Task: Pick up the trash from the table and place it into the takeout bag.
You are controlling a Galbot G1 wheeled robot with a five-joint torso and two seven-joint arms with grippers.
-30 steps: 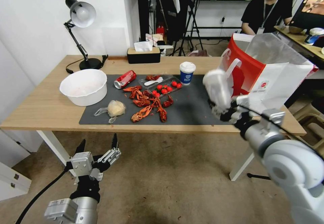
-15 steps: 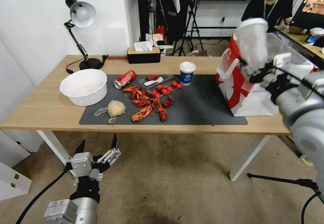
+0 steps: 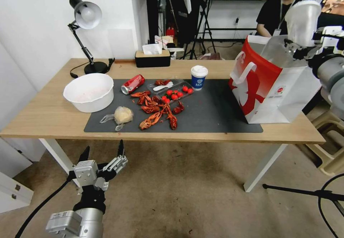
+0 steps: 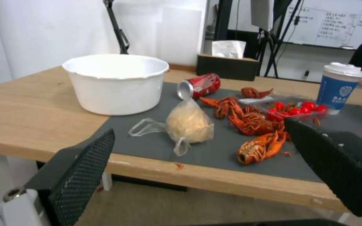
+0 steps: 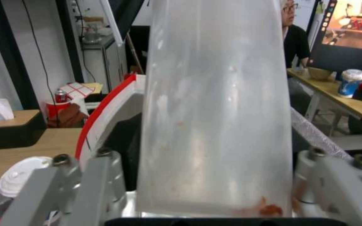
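My right gripper (image 3: 304,46) is opening around the clear plastic cup (image 3: 302,21), held upright above the open top of the red-and-white takeout bag (image 3: 272,87) at the table's right end. In the right wrist view the cup (image 5: 214,110) stands between the grey fingers (image 5: 101,179), with the bag's red rim (image 5: 105,106) behind. On the dark mat (image 3: 211,112) lie the red soda can (image 3: 132,84), the blue white-lidded paper cup (image 3: 198,77) and the small clear bag with a pale lump (image 3: 122,115). My left gripper (image 3: 102,155) is held open in front of the table's (image 3: 46,116) front edge.
A big white bowl (image 3: 89,91) sits at the mat's left. Red crayfish shells (image 3: 156,110) and a clear tray of cherry tomatoes (image 3: 172,91) fill the mat's middle. A desk lamp (image 3: 86,15) and a tissue box (image 3: 152,57) stand along the back edge.
My right gripper has lifted the clear cup from in front of the bag, up and to the right, to above the bag's open top. The left arm has hardly moved.
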